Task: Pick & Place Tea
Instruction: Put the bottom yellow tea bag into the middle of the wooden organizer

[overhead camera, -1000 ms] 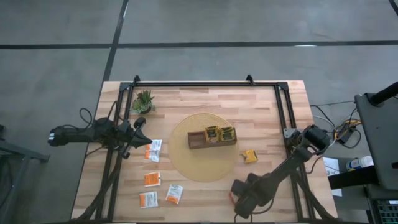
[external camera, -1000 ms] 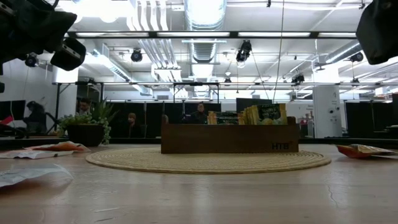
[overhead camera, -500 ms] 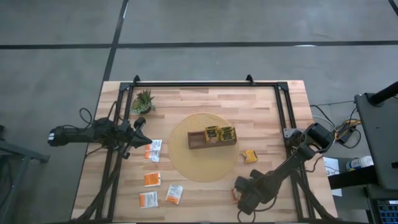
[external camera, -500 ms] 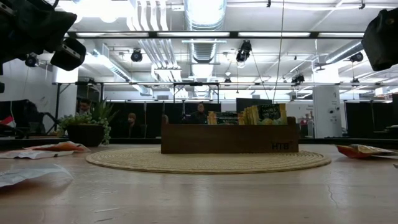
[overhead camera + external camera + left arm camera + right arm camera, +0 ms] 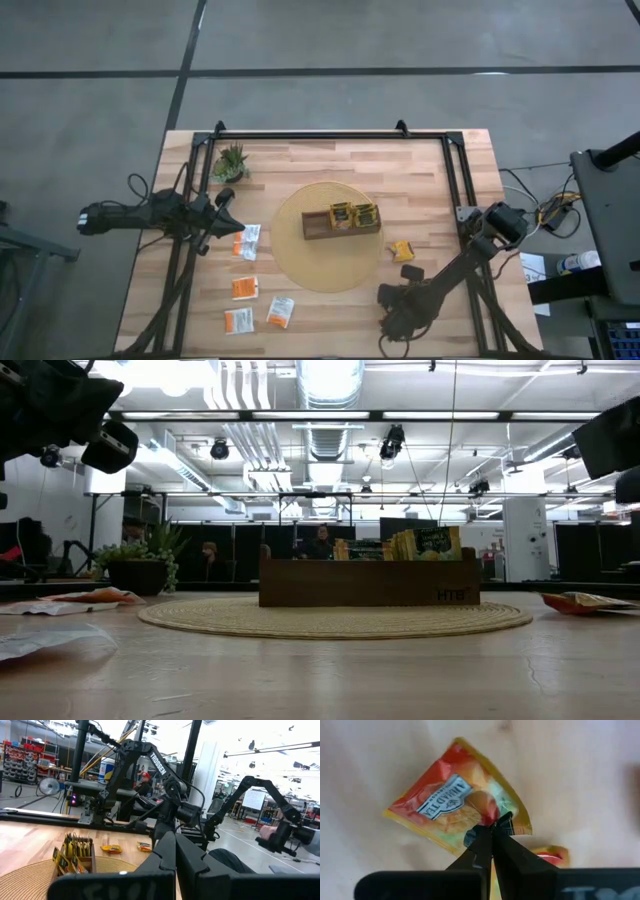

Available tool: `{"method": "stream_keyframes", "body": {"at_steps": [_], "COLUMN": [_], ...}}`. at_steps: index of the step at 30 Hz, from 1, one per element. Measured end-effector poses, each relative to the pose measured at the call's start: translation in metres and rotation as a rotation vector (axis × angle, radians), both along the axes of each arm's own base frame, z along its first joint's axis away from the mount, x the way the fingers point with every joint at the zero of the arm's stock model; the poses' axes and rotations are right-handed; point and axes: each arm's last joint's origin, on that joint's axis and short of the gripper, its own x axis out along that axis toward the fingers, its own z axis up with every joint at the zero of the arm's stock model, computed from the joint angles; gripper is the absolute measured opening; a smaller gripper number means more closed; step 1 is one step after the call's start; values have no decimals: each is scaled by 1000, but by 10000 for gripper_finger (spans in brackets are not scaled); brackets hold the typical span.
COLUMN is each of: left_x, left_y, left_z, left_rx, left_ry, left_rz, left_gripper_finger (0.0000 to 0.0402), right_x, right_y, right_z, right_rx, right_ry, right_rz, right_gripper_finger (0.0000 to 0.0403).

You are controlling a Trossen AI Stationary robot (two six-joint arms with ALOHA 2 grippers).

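Note:
My right gripper is over the table's near right part, shut on an orange-red tea sachet that lies flat on the wood. A second orange sachet lies right beside it. Another yellow-orange sachet lies by the round mat. The dark wooden tray stands on the mat with yellow-green sachets upright in it. Several white-and-orange sachets lie at the near left. My left gripper hangs shut and empty above the table's left side. My right gripper pinches the orange-red sachet's edge near one corner between its two fingers. The fingers come from above, pointing down. The rest of the sachet spreads flat toward the table; whether it is lifted clear, I cannot tell.
A small potted plant stands at the far left. A black frame runs along the table's far edge and down both sides. Bare wood lies between the mat and the near edge.
My right arm has stayed low over the near right part of the table and shifted slightly toward the far edge. In the high view it now covers the orange sachet that showed beside its fingers a second ago.

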Motion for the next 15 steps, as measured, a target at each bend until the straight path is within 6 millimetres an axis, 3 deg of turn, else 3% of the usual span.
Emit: {"method": "stream_keyframes", "body": {"at_steps": [6, 15], "left_x": [0, 0], "left_y": [0, 0], "left_z": [0, 0], "left_rx": [0, 0], "left_ry": [0, 0], "left_rz": [0, 0], "left_gripper_finger": [0, 0], "right_x": [9, 34], "right_y": [2, -12], "right_z": [34, 57], "right_rx": [-164, -403], "right_ry": [-53, -218], "right_rz": [168, 286], "right_gripper_finger": [8, 8]}}
